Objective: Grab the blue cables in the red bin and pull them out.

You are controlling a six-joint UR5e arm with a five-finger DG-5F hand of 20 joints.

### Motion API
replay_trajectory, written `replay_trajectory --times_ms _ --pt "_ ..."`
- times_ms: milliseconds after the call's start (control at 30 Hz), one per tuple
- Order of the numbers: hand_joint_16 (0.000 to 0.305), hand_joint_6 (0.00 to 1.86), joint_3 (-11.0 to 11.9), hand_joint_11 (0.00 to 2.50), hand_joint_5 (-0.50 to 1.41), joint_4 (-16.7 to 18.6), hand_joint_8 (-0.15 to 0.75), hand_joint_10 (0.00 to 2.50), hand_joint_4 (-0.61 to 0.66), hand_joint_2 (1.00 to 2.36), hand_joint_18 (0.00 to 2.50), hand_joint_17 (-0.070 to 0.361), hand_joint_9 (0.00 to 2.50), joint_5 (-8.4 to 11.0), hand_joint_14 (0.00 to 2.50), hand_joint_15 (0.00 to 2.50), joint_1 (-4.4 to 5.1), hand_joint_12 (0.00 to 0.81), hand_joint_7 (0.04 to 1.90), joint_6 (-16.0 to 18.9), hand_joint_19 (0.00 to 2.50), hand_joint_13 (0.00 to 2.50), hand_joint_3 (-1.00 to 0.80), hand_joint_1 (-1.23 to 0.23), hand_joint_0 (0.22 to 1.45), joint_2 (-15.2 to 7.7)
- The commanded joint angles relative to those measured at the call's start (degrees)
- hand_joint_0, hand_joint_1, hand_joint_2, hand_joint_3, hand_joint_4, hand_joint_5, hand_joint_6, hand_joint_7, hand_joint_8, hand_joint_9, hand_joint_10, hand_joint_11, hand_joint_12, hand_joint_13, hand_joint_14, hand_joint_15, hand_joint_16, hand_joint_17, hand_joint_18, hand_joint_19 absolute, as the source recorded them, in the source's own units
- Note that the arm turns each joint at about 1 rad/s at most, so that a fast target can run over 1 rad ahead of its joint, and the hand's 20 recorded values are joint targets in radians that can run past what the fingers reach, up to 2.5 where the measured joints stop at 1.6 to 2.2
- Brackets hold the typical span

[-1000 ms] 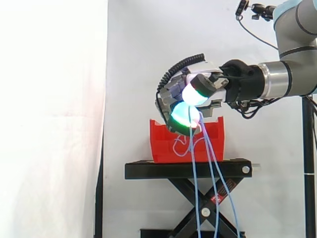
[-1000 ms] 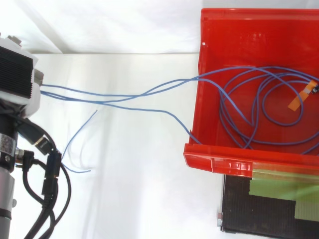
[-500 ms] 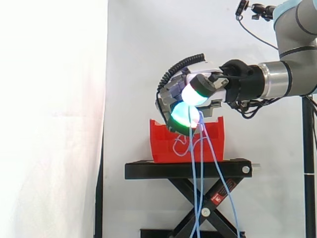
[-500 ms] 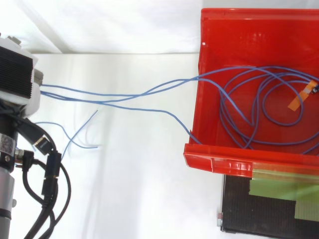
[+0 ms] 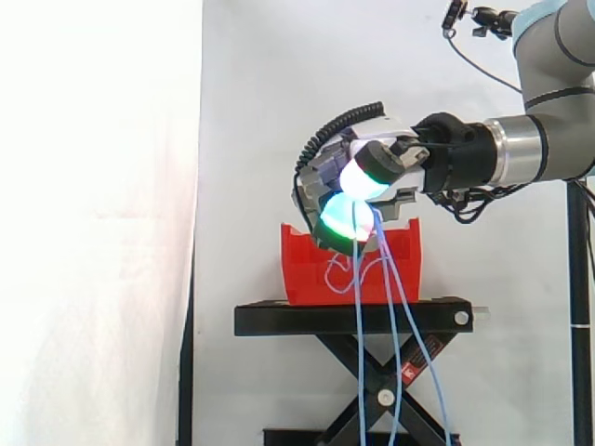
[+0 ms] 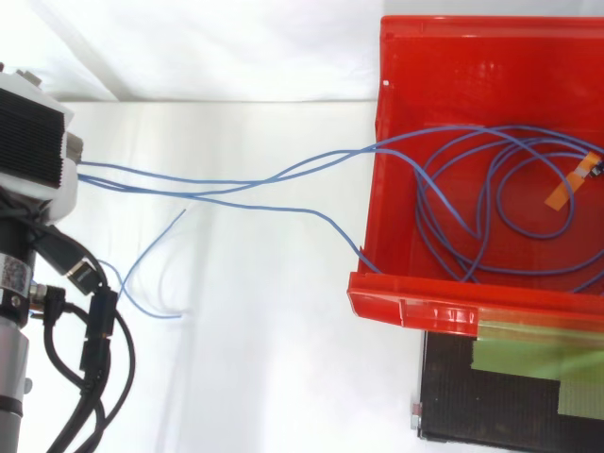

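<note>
Across the top view, thin blue cables (image 6: 283, 209): several strands strung from the left edge to the red bin (image 6: 415, 75), crossing its left wall, then coiled in loose loops on the bin floor, with an orange tag (image 6: 563, 195) on one loop. One free end curled apart at lower left. Seen from the side, hand (image 5: 372, 177) raised just above the bin, clenched on the blue cables, strands pinched between glowing green and white fingertips (image 5: 339, 216) and hanging down past the black stand (image 5: 279, 319). Open room above and left of the hand, before the white curtain (image 5: 260, 111); bin open upward.
</note>
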Motion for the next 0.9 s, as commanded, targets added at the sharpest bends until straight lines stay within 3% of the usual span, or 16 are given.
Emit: replay_trajectory --times_ms 0,333,567,867 --pt "0.033 1.33 0.00 1.13 0.53 -0.01 0.275 2.50 0.12 1.02 1.06 0.074 0.11 0.03 2.50 0.96 0.01 0.300 0.39 0.02 2.26 0.53 -0.58 -0.96 0.95 0.00" --pt "0.033 1.37 -0.26 1.12 0.52 -0.01 0.276 2.50 0.13 1.02 1.06 0.075 0.11 0.03 2.50 0.95 0.27 0.293 0.38 -0.15 2.26 0.52 -0.57 -0.96 0.97 0.00" --pt "0.033 1.39 -4.13 1.11 0.51 -0.01 0.278 2.50 0.13 1.02 1.06 0.075 0.12 -0.06 2.50 0.93 0.53 0.296 0.37 -0.06 2.25 0.52 -0.56 -0.96 0.97 0.00" --pt "0.034 1.40 -4.39 1.06 0.51 -0.27 0.283 2.50 0.13 1.02 1.06 0.076 0.12 -0.06 2.50 0.92 0.62 0.296 0.37 5.12 2.21 0.53 -0.56 -0.95 0.97 0.00"
